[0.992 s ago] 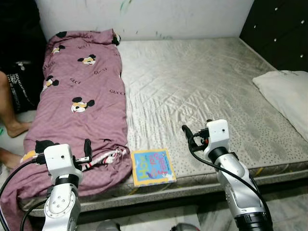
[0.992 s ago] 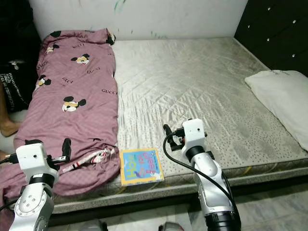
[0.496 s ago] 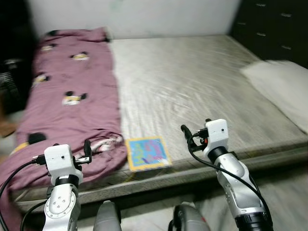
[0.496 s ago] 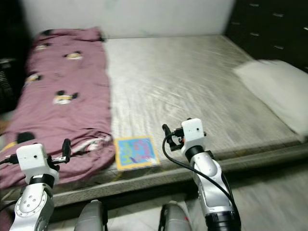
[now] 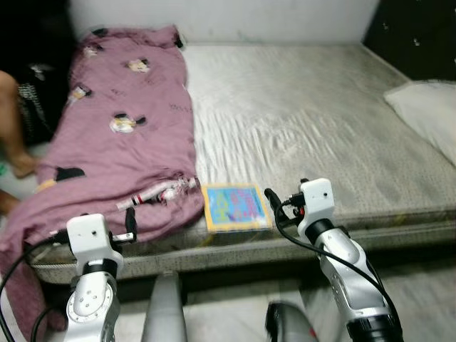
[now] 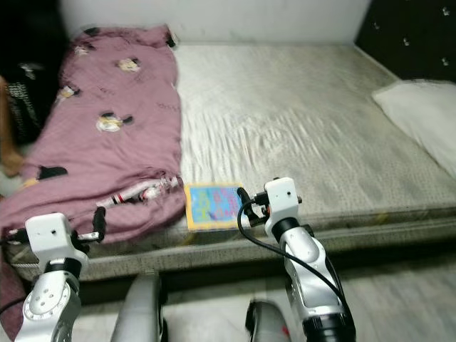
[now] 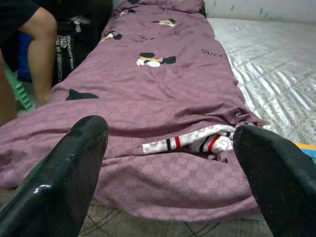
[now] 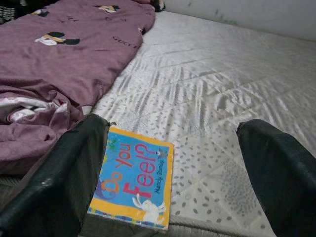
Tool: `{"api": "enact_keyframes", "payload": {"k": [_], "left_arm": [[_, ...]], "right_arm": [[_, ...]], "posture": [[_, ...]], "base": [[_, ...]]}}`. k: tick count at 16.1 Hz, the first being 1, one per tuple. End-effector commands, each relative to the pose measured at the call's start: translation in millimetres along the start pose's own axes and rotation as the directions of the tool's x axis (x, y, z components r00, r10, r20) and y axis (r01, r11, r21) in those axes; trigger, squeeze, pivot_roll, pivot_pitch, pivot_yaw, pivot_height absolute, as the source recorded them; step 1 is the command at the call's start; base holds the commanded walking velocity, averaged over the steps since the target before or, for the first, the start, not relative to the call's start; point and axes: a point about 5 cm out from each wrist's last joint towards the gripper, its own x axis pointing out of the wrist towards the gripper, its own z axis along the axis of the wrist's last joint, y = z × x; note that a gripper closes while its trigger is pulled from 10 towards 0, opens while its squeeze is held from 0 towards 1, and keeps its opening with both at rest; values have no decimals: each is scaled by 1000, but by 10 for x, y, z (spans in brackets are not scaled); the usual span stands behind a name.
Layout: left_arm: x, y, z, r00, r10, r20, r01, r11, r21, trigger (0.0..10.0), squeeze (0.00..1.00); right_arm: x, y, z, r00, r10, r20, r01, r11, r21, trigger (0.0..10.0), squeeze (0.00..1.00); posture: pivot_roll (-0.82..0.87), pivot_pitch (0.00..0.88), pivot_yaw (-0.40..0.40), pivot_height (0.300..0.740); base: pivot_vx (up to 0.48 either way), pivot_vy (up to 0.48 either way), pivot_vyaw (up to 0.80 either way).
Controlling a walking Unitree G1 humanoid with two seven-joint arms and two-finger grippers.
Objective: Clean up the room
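2 grippers hover before the near edge of a bed (image 5: 306,121). The left gripper (image 7: 170,163) has its fingers spread wide apart with nothing between them, facing a purple blanket (image 5: 125,142) that lies along the bed's left side. The right gripper (image 8: 173,173) is likewise spread wide and empty, pointing at a children's book (image 8: 134,180). This book lies flat at the near edge of the mattress, just beside the blanket's bunched end.

The right wrist view lets the cover words "Do You Feel?" be read; in the head views the book (image 5: 236,206) is a blurred blue and yellow patch. The left wrist view shows a striped white lining (image 7: 197,142) in the blanket fold, and a person's leg (image 7: 38,49) beside the bed. A white pillow (image 5: 427,114) at the bed's right is cut off by the frame. 2 blurred grey shapes low in the head views are hard to make out.
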Motion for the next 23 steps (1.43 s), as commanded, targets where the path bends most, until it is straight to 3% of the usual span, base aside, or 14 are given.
{"api": "enact_keyframes", "payload": {"k": [1, 23], "left_arm": [[7, -7, 48, 1000, -7, 24, 8, 1000, -1, 10000, 0], [34, -54, 47, 999, -48, 19, 48, 999, 1, 10000, 0]], "right_arm": [[18, -24, 59, 1000, 2, 16, -2, 1000, -8, 10000, 0], [44, -15, 48, 1000, 9, 4, -8, 1000, -11, 10000, 0]], "posture": [[-17, 0, -15, 603], [-19, 0, -16, 603]], "base": [[0, 0, 0], [314, 0, 0]]}}
